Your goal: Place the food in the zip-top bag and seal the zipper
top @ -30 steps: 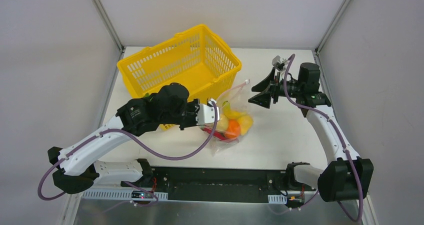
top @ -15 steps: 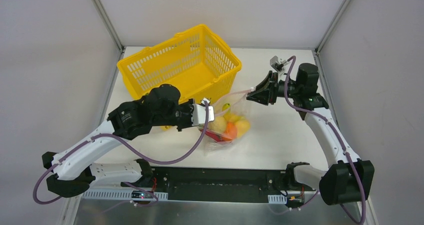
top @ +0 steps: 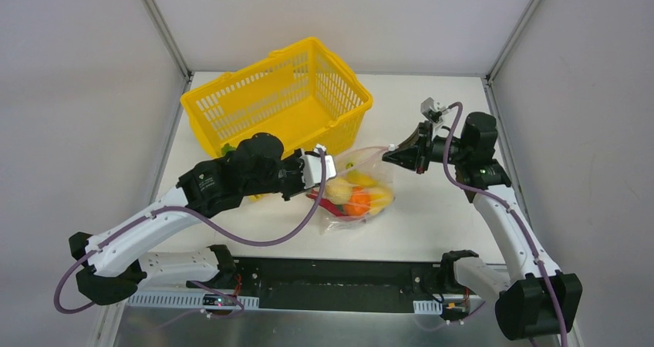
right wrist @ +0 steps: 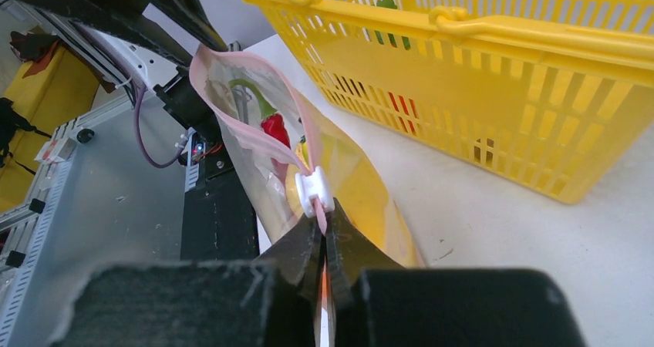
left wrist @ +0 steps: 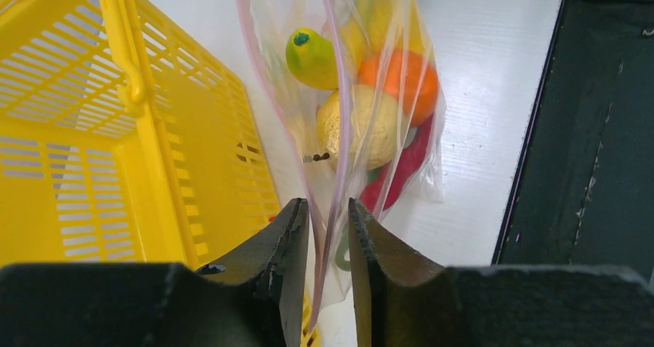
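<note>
The zip-top bag [top: 362, 170] stands on the table between my two grippers, its mouth partly open. Inside it sits the food [top: 356, 200]: a lemon [left wrist: 355, 127], an orange fruit [left wrist: 397, 77], a green-tipped yellow piece [left wrist: 312, 54] and a red chili [left wrist: 405, 166]. My left gripper [left wrist: 328, 208] is open by a narrow gap, with the bag's two pink edges running loose between its jaws. My right gripper [right wrist: 324, 227] is shut on the zipper [right wrist: 231, 58] at its end, right behind the white slider [right wrist: 315, 189].
The yellow basket [top: 231, 108] stands tilted behind the bag, close to my left gripper [top: 324, 166]. Green and red pieces show through its wall [right wrist: 393, 31]. The black base rail [top: 332, 285] runs along the near table edge.
My right gripper came in from open and shut on the zipper's end. The left gripper's jaws parted, releasing the bag's edge, and the bag stayed upright, its top held up by the right gripper.
</note>
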